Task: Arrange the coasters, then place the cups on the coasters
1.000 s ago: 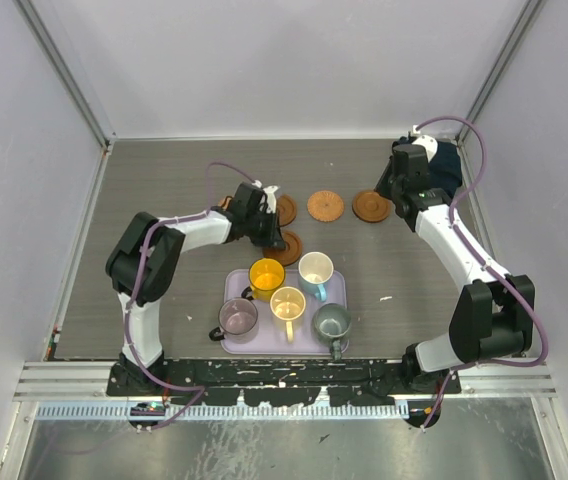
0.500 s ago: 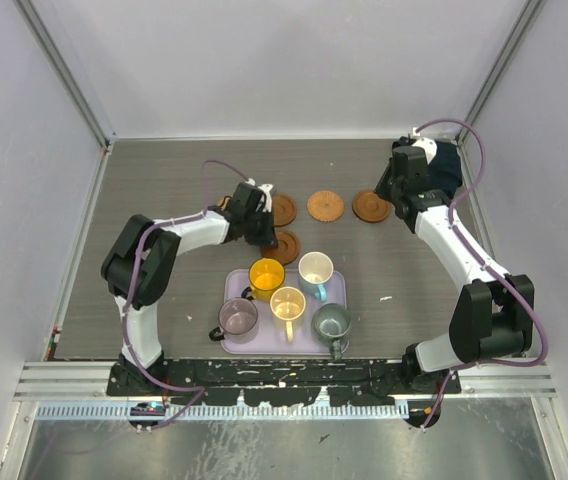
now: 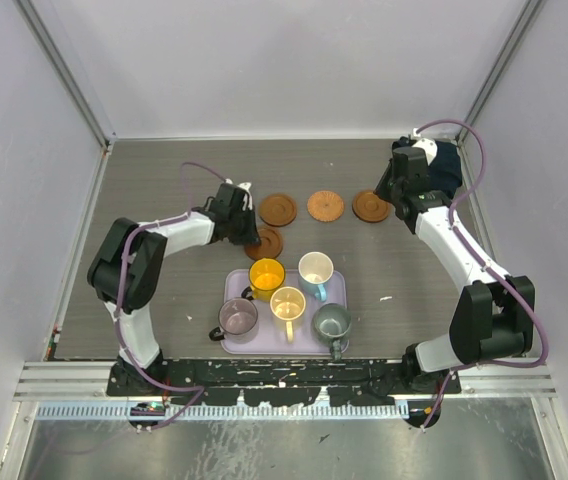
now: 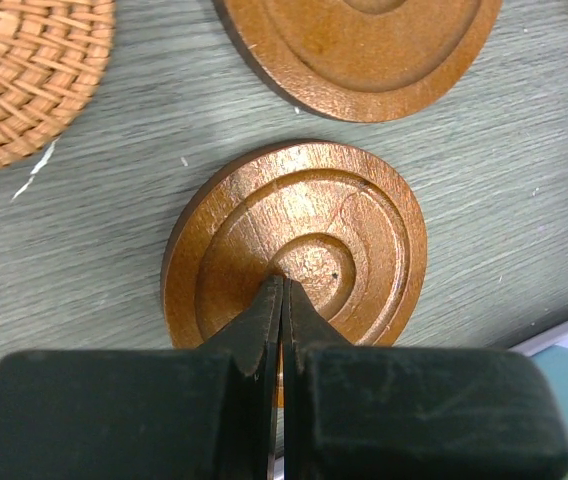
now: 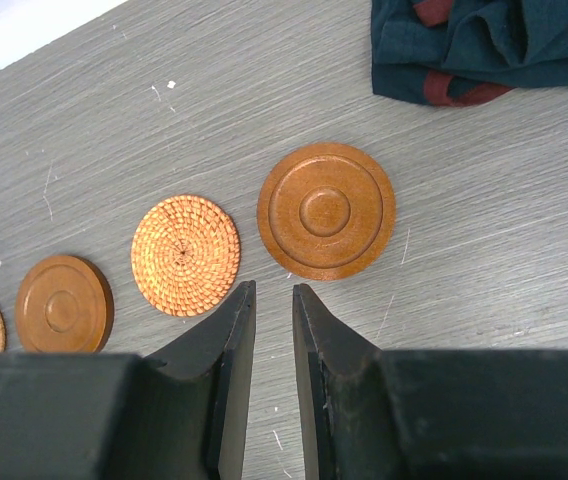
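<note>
Four coasters show from above: a wooden one (image 3: 277,209), a woven one (image 3: 325,205) and a wooden one (image 3: 370,206) in a row, and a fourth (image 3: 264,242) nearer the tray. My left gripper (image 3: 253,234) is shut, its tips (image 4: 282,285) resting on the centre of this ringed wooden coaster (image 4: 354,215), not gripping it. My right gripper (image 5: 273,292) is slightly open and empty, hovering near the right-hand wooden coaster (image 5: 326,211). Several cups stand on the lavender tray (image 3: 260,341): yellow (image 3: 266,274), light blue (image 3: 316,268), cream (image 3: 287,302), purplish (image 3: 237,316), grey-green (image 3: 331,321).
A dark blue and red cloth (image 5: 484,45) lies at the back right by the right wrist. A woven coaster (image 4: 24,70) lies beside the left gripper. The enclosure walls stand close on both sides.
My left gripper has moved left, sliding the wooden coaster under its tips away from the tray's top edge. The right arm has not moved.
</note>
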You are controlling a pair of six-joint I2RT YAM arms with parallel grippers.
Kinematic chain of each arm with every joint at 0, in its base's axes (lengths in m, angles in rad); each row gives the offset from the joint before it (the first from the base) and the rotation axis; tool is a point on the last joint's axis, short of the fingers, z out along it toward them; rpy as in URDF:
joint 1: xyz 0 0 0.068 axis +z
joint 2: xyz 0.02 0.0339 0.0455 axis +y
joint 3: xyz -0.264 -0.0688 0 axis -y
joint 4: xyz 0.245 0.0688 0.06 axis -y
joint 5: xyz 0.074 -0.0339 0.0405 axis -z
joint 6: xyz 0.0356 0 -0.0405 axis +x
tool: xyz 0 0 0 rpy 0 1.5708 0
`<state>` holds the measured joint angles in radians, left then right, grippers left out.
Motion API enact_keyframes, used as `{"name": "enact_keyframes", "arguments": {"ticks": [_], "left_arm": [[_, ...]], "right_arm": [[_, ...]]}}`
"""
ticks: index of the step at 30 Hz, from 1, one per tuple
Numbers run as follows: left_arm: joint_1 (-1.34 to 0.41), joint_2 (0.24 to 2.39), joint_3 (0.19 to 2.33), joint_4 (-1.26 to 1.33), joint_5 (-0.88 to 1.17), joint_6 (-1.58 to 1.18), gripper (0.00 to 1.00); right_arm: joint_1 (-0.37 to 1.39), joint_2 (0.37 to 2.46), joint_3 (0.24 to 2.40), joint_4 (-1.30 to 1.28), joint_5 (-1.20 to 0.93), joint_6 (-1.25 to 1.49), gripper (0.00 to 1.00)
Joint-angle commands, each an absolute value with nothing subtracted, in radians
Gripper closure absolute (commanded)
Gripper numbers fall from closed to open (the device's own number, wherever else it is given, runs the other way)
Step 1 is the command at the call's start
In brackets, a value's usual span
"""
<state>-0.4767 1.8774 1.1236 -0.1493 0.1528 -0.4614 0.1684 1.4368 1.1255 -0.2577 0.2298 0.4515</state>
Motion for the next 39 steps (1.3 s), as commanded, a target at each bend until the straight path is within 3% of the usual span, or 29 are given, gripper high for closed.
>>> {"name": "enact_keyframes", "arguments": {"ticks": [1,21,39], "left_arm": [[-0.433,1.899,1.053,-0.289,0.044,-0.46,1.0],[-0.291,1.772,0.914,-0.317,-0.047,-0.533,1.0],[-0.175,1.648,0.942,-0.479,-0.105,-0.587,0.97]], "right_arm": [[0.172,1.388,1.134,-0.225,0.227,0.462,0.73],[0.172,1.392,1.148,-0.249,0.227,0.453,0.73],[0.172,1.387,1.153,-0.27,0.178,0.469,0.72]]}}
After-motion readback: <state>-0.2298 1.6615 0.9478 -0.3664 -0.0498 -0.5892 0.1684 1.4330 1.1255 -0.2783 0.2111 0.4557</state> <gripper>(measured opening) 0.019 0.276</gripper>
